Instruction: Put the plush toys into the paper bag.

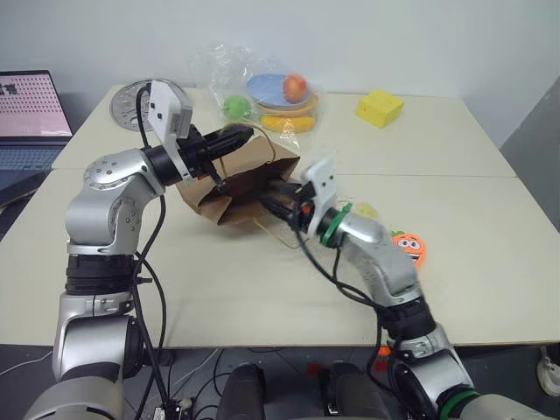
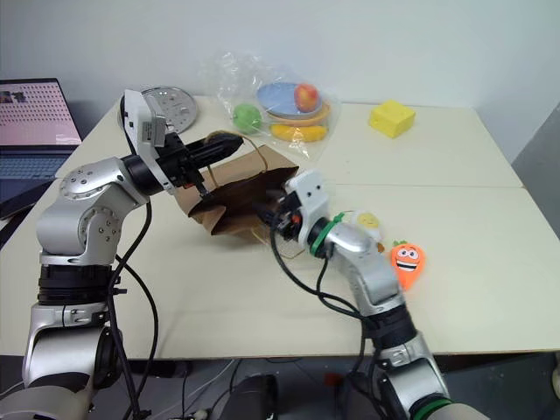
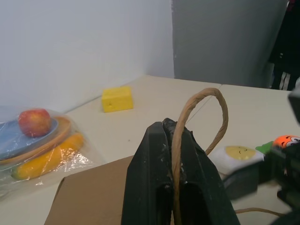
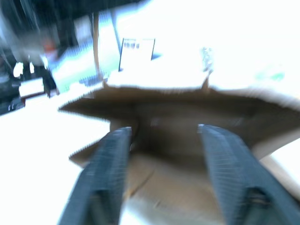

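On the far left edge of the table [image 1: 219, 297] stands a laptop [image 1: 31, 118], and behind the left arm lies a round metal plate [image 2: 171, 105]. The left tool [image 1: 229, 140] is closed on one tan handle [image 3: 199, 117] of the bag [image 1: 241, 188] and holds that side up, so the bag lies tilted with its mouth toward the right arm. Behind the bag is a clear wrap of fruit [image 1: 280, 96], and further right a yellow sponge [image 1: 379, 108].

The right tool [image 4: 164, 136] is just at the bag's mouth with its two fingers standing apart and nothing between them. I judge that it is empty and free to fetch a toy.

To the right of this arm, on the table, lie both toys: the egg [image 2: 367, 221] just beside the forearm, partly hidden by it, and the carrot [image 2: 408, 262] a little further right. Neither is in the bag yet.

To do this step well, the left tool should keep the handle firmly and hold the mouth wide and steady. The right tool should go to the nearer toy, come from above, and close on the middle of the soft body, not on an edge. The thin lower handle lies loose near the mouth and could catch the fingers, so the approach should pass over it.
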`<state>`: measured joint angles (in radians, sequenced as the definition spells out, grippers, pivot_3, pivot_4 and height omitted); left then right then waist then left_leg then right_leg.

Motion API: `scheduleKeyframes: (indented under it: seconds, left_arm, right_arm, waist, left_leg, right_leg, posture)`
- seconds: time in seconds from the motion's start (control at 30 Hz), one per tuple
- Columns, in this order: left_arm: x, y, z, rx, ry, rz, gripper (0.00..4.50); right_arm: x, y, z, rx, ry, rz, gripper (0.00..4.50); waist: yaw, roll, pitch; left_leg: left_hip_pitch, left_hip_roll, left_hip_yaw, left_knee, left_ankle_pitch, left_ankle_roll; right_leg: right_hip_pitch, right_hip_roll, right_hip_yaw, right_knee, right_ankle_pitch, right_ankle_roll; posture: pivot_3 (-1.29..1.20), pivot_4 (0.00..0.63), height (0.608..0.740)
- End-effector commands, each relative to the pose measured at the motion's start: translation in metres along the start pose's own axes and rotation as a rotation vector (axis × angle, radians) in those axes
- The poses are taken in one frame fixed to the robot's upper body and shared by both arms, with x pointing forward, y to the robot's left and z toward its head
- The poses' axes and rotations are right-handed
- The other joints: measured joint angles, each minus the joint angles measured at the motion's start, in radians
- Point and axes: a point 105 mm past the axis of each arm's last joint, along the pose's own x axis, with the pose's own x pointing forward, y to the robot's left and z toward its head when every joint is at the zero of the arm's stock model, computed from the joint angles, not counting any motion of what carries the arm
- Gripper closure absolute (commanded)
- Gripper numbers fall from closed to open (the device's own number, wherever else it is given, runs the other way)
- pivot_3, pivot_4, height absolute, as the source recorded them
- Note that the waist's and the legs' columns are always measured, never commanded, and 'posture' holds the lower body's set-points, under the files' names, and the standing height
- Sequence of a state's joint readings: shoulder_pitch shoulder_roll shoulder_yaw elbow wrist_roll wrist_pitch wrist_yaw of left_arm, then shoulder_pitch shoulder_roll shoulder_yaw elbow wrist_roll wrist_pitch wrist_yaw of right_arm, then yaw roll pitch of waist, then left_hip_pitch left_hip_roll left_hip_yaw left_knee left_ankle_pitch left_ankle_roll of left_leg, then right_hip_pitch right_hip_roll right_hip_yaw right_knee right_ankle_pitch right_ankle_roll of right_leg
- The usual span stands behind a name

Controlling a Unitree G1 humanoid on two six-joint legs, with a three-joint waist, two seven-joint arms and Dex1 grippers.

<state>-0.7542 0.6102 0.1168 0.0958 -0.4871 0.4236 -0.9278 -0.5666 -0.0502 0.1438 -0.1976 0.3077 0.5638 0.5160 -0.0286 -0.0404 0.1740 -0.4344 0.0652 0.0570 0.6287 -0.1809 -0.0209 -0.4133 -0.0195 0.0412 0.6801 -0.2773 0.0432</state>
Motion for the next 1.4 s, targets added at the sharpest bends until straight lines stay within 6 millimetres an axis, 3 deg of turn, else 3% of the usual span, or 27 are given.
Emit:
scheduleKeyframes:
  seconds: [0.03, 0.1, 0.2, 0.27, 0.3, 0.4, 0.5, 0.73, 0.97, 1.1, 1.4]
  left_arm:
    - [0.004, -0.003, 0.016, 0.055, -0.041, -0.013, 4.50]
    - [0.005, -0.003, 0.017, 0.054, -0.042, -0.013, 4.50]
    - [0.005, -0.005, 0.017, 0.043, -0.046, -0.026, 4.50]
    - [0.005, -0.005, 0.017, 0.042, -0.045, -0.027, 4.50]
    - [0.005, -0.005, 0.017, 0.044, -0.044, -0.025, 4.50]
    - [0.004, -0.007, 0.012, 0.032, -0.035, -0.030, 4.50]
    - [0.006, -0.009, 0.011, 0.024, -0.037, -0.035, 4.50]
    - [0.008, -0.009, 0.008, 0.020, -0.034, -0.036, 4.50]
    - [0.008, -0.009, 0.008, 0.022, -0.030, -0.035, 4.50]
    - [0.004, -0.007, 0.009, 0.028, -0.025, -0.024, 4.50]
    - [0.004, -0.008, 0.010, 0.030, -0.026, -0.017, 4.50]
  right_arm:
    - [-0.042, 0.003, 0.040, -0.047, -0.094, 0.025, 0.62]
    - [-0.058, 0.001, 0.043, -0.071, -0.072, -0.001, 0.06]
    - [-0.101, -0.033, 0.032, -0.162, 0.057, -0.251, 0.06]
    - [-0.120, -0.044, 0.028, -0.188, 0.105, -0.363, 0.06]
    - [-0.128, -0.047, 0.026, -0.187, 0.118, -0.406, 0.06]
    - [-0.178, -0.048, -0.005, -0.187, 0.283, -0.608, 0.06]
    - [-0.200, -0.044, -0.021, -0.156, 0.352, -0.708, 0.06]
    - [-0.213, -0.041, -0.052, -0.061, 0.436, -0.797, 0.06]
    - [-0.208, -0.051, -0.078, -0.056, 0.497, -0.787, 0.06]
    - [-0.216, -0.059, -0.083, -0.096, 0.528, -0.818, 0.97]
    - [-0.225, -0.072, -0.068, -0.199, 0.495, -0.820, 4.18]
  waist:
    - [0.003, 0.000, 0.000]
    - [0.005, 0.000, 0.000]
    - [0.003, 0.000, 0.000]
    - [0.002, 0.000, 0.000]
    - [0.002, 0.000, 0.000]
    - [0.002, 0.000, 0.000]
    - [-0.001, 0.000, 0.000]
    - [-0.003, 0.000, 0.000]
    - [-0.001, 0.000, 0.000]
    - [0.000, 0.000, 0.000]
    - [-0.001, 0.000, 0.000]
  left_leg:
    - [0.000, 0.000, 0.000, 0.000, 0.000, 0.000]
    - [-0.001, 0.000, 0.000, 0.000, 0.000, 0.000]
    - [0.000, -0.001, 0.000, 0.000, -0.001, -0.001]
    - [0.000, -0.001, 0.000, 0.000, 0.000, -0.001]
    - [0.000, -0.001, 0.000, 0.000, 0.000, -0.001]
    - [0.001, -0.001, -0.001, -0.001, 0.000, -0.001]
    - [0.001, -0.001, -0.001, -0.001, -0.001, -0.001]
    - [0.002, -0.001, 0.001, 0.001, 0.000, 0.000]
    - [0.002, -0.001, 0.001, 0.002, 0.000, 0.000]
    - [0.002, -0.002, 0.001, 0.001, 0.000, 0.000]
    - [0.002, -0.002, 0.001, 0.001, 0.000, 0.000]
  right_leg:
    - [0.000, 0.000, 0.000, 0.000, 0.000, 0.000]
    - [0.000, 0.000, 0.000, -0.001, 0.000, 0.000]
    - [0.001, -0.001, 0.001, -0.002, 0.000, 0.000]
    - [0.001, -0.001, 0.001, -0.002, 0.000, 0.000]
    - [0.001, 0.000, 0.001, -0.002, 0.000, 0.000]
    - [0.002, 0.000, 0.001, -0.001, -0.001, 0.001]
    - [0.002, 0.000, 0.001, -0.002, -0.002, 0.002]
    - [0.003, 0.000, 0.003, -0.002, -0.003, 0.003]
    - [0.003, -0.001, 0.004, -0.002, -0.004, -0.002]
    - [0.003, -0.001, 0.003, -0.003, -0.002, -0.002]
    - [0.003, 0.000, 0.002, -0.002, -0.003, -0.001]
  posture:
    - [0.00, 0.150, 0.740]
    - [0.00, 0.150, 0.740]
    - [0.00, 0.150, 0.740]
    - [0.00, 0.150, 0.740]
    - [0.00, 0.150, 0.740]
    - [0.00, 0.150, 0.740]
    - [0.00, 0.150, 0.740]
    - [0.00, 0.150, 0.740]
    - [0.00, 0.150, 0.740]
    - [0.00, 0.150, 0.740]
    - [0.00, 0.150, 0.740]
